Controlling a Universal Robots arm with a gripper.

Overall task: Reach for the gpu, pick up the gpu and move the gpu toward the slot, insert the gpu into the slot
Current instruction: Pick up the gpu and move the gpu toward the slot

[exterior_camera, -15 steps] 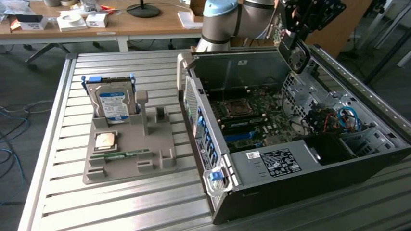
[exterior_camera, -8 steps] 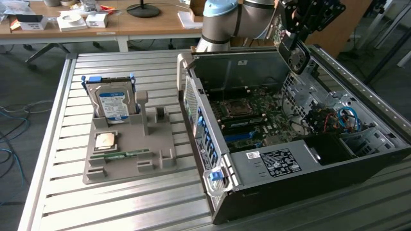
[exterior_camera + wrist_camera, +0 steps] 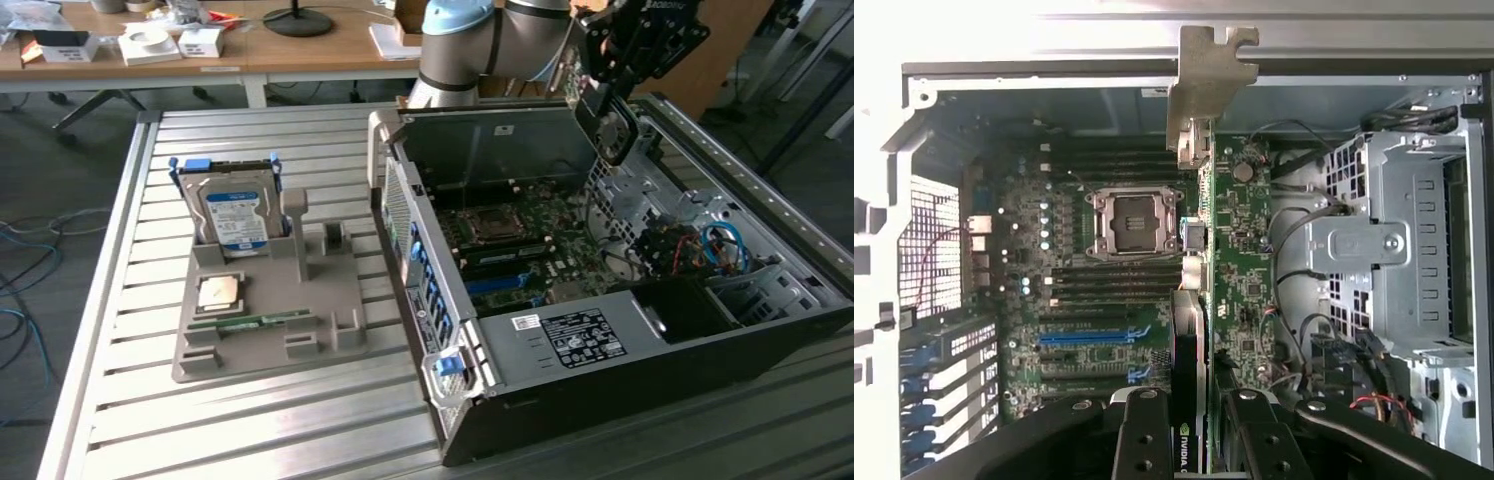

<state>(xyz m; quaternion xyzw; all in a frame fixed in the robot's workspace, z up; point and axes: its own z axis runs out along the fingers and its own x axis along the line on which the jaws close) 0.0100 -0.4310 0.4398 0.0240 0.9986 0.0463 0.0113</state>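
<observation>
Gpu sits clamped edge-on in the end effector, whose two black fingers press on its opposite faces at the logo end: a narrow, loaded grip. From there the card runs out to its pale metal bracket, the part farthest from the fingers. In the exterior view it hangs in the air under the arm, above the far side of the open computer case, toward the exterior view's right (I see no contact with anything inside).

Reach and pickup are done, I judge, and the step in hand is the carry toward the slot. That slot is one of the blue connector strips on the green motherboard, farther from the square CPU socket than the black memory slots; which strip exactly I cannot tell. In the wrist view the card's edge lies across those strips, not along them, and off to their side.

Seating it would therefore call for turning the card until its connector edge runs parallel to the strip, bringing it over the strip, and only then a straight, square push. Out on the slatted tabletop the grey holder with the hard drive stands well apart.
</observation>
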